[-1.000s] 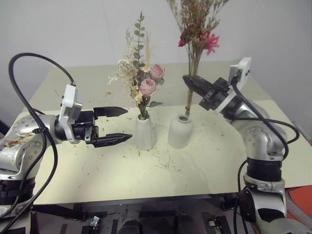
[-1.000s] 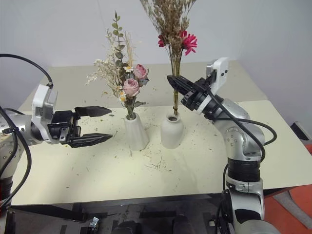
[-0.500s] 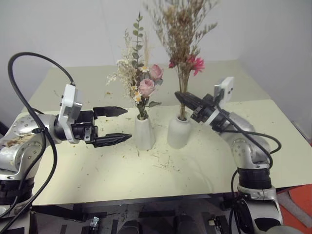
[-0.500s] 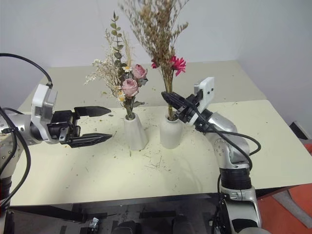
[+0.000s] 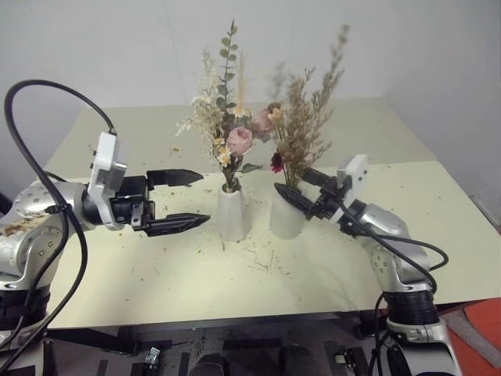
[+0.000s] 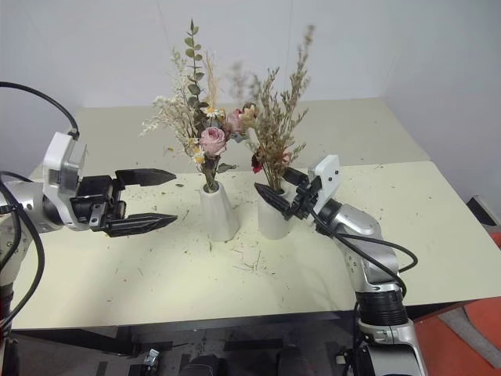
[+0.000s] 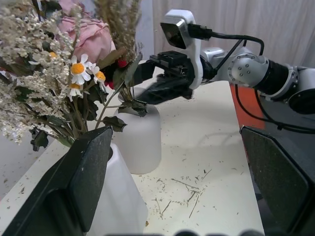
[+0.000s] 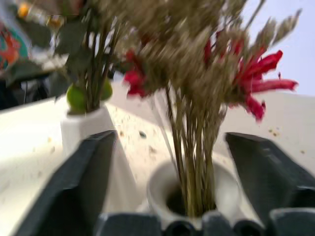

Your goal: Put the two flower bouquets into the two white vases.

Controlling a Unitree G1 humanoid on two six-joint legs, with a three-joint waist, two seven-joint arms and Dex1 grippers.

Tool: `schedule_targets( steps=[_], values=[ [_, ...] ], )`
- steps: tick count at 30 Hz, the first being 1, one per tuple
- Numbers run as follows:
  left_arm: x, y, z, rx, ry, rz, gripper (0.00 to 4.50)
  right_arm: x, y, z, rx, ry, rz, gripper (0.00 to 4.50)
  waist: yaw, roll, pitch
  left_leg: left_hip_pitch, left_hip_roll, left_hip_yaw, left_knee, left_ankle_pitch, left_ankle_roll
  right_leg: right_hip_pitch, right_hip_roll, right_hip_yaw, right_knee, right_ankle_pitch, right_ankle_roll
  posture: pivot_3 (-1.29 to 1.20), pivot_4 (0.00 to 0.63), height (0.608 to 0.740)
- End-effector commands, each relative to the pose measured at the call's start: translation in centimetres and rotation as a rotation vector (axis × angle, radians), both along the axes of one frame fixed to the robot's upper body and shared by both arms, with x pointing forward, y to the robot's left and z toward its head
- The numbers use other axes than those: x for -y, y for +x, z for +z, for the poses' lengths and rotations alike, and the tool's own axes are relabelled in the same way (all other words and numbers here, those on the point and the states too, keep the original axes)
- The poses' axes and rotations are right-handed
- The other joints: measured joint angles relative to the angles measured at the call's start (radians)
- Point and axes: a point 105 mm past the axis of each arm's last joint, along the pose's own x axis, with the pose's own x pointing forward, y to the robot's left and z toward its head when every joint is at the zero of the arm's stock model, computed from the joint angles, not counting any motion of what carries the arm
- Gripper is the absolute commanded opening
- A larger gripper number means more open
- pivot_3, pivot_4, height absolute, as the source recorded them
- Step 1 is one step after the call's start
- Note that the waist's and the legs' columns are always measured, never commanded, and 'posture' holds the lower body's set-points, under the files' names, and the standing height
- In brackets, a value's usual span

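Rose bouquet: the fuller dried bunch of pink roses, green leaves and pale grasses (image 5: 227, 125) stands in the taller, slim conical matte white vase (image 5: 232, 213).
Grass bouquet: the slimmer bunch of tan plumes with a red daisy (image 5: 301, 133) has its stems down in the shorter rounded white vase (image 5: 286, 216); how deep is unclear.
Vases: just beside each other on the pale table (image 5: 196, 274).
Right gripper (image 5: 301, 189): fingers spread either side of the stems, at the rounded vase's mouth, not pinching.
Left gripper (image 5: 192, 200): fingers spread, empty, near the conical vase.

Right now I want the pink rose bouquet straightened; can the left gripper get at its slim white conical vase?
Probably yes: the left gripper is open beside the conical vase, with bare table between.
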Motion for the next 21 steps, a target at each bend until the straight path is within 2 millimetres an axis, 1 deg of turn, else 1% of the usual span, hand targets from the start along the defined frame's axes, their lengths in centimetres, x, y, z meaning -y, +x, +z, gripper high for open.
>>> schedule_targets(
  steps=[1,3,10,13,17,21],
  values=[
    [-0.3,-0.4,0.8,0.034,0.008,0.003,4.5,1.4,-1.7,1.0,0.046,-0.1,0.055,4.45,0.001,0.0,0.0,0.0,0.0,0.0,0.0,0.0,0.0,0.0,0.0,0.0,0.0,0.0,0.0,0.0,0.15,0.74],
    [-0.3,-0.3,0.8,0.032,0.01,0.004,4.5,2.5,-2.1,0.9,0.029,-0.141,0.059,4.45,0.001,0.0,0.0,0.0,0.0,0.0,0.0,0.0,0.0,0.001,0.0,0.0,-0.001,0.0,0.0,0.0,0.15,0.74],
    [-0.6,-0.2,0.6,0.024,0.01,0.023,4.5,7.3,-2.5,0.2,-0.048,-0.27,0.012,4.45,0.002,0.0,0.0,0.001,0.0,0.0,0.0,0.0,0.0,0.002,0.0,0.0,-0.001,0.0,0.0,0.0,0.15,0.74],
    [-1.0,-0.3,0.5,0.021,0.009,0.043,4.5,9.1,-2.9,0.3,-0.06,-0.306,-0.007,4.45,0.001,0.0,0.0,0.001,0.0,0.001,0.0,0.0,0.0,0.002,0.0,0.0,-0.001,0.0,0.0,0.0,0.15,0.74],
    [-1.6,-0.7,0.2,0.025,0.008,0.077,4.5,10.9,-3.9,0.5,-0.071,-0.335,-0.019,4.45,0.002,0.0,0.0,0.001,0.0,0.001,0.0,0.0,0.0,0.002,0.0,0.0,-0.001,0.0,0.0,0.0,0.15,0.74],
    [-2.1,-0.9,0.1,0.026,0.005,0.103,4.5,12.2,-4.9,0.7,-0.082,-0.351,-0.038,4.45,0.004,0.0,0.0,0.001,0.0,0.001,0.0,0.0,0.0,0.002,0.0,0.0,-0.001,0.0,0.0,0.0,0.15,0.74]
  ],
)
